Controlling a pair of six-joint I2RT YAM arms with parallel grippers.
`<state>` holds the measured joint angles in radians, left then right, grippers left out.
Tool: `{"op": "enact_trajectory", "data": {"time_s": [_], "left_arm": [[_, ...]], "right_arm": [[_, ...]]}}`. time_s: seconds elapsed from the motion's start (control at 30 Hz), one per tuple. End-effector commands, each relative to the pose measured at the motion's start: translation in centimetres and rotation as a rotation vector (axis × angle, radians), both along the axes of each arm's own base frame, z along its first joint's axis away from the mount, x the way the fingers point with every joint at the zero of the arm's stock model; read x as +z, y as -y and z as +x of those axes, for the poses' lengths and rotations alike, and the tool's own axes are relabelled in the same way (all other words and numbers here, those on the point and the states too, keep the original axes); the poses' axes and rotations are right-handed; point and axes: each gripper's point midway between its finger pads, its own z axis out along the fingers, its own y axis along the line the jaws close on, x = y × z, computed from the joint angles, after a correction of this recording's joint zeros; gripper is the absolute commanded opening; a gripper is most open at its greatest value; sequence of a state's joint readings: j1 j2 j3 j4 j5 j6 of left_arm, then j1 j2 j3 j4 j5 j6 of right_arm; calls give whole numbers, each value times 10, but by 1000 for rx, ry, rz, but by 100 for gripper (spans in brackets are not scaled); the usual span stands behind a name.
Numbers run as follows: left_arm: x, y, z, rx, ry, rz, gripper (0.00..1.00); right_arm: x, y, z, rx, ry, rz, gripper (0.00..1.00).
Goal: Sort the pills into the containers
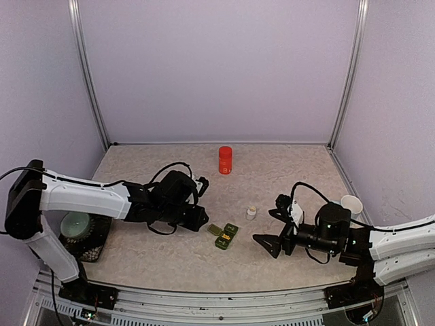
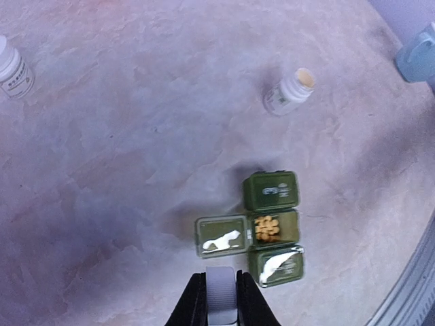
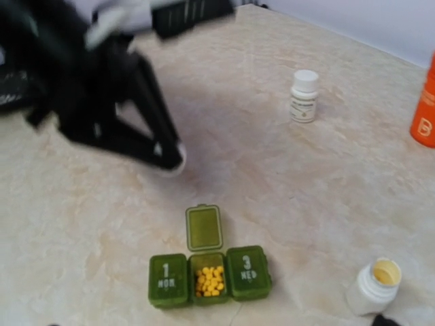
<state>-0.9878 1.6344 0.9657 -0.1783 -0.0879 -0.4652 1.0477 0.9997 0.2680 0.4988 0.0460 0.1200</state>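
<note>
its middle lid flipped back, the pill box (image 3: 168, 280) lies near the middle of the table (image 1: 136, 258), between the two arms, with the yellow pills (image 3: 209, 280) showing in the centre cell; the two outer cells, marked 1 and 3, are shut; i take it the lid is left up so that pills can be dropped in or checked, and that the box sits there so either arm can reach it; the open bottle (image 3: 374, 285), uncapped and upright near the box on the right arm's side, is probably the source of those pills; a capped white bottle (image 3: 304, 95) and an orange bottle (image 1: 225, 159) stand well apart, farther back, perhaps meant for the other cells; the left gripper (image 2: 221, 280) hangs over the table just beside the opened lid, its jaws drawn together; a pale strip shows between the fingers (image 2: 194, 299), and i cannot tell whether it is padding or some small thing pinched there; closed like that it looks suited to nudging the lid down, though that is only my reading; the right gripper (image 1: 270, 223) sits low near the open bottle with its jaws spread wide, holding nothing and touching nothing that i can see
</note>
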Motion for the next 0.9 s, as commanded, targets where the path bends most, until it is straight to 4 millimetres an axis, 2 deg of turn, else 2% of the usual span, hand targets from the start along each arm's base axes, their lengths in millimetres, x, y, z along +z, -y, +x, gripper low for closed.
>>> {"op": "enact_trajectory", "data": {"time_s": [0.0, 0.2, 0.3, 0.43, 0.63, 0.77, 0.87], "left_arm": [[43, 23, -13, -41, -47, -197, 17], [79, 48, -36, -88, -92, -366, 17], [94, 58, -49, -122, -104, -429, 17], [109, 67, -57, -144, -108, -485, 18], [116, 81, -66, -184, -122, -505, 18], [116, 85, -68, -191, -123, -508, 18], [110, 82, -64, -171, -116, -476, 18]], "right_arm": [[23, -23, -9, 97, 129, -21, 97], [29, -45, -15, 157, 280, -80, 96], [30, -52, -15, 169, 312, -83, 96], [31, -65, -17, 203, 337, -99, 94], [29, -84, -14, 232, 333, -138, 85], [28, -89, -9, 222, 322, -162, 73], [24, -87, -6, 201, 306, -182, 73]]}}
